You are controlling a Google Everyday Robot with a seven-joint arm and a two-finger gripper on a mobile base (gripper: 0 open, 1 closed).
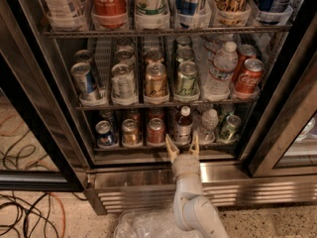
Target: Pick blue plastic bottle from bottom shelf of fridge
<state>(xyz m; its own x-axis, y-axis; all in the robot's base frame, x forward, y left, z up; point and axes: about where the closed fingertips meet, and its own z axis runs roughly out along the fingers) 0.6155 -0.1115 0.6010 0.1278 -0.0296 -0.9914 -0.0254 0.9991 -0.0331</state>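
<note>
My gripper (183, 148), jaws spread and empty, sits just below the blue plastic bottle (184, 126), upright on the fridge's (130, 180) bottom shelf (133, 147), red can (156, 131) just beside the bottle.

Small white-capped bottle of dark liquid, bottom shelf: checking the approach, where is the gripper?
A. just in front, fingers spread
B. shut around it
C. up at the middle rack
A: the gripper, fingers spread, sits at the front edge of the grey wire bottom shelf, just before the white-capped plastic bottle.
</note>
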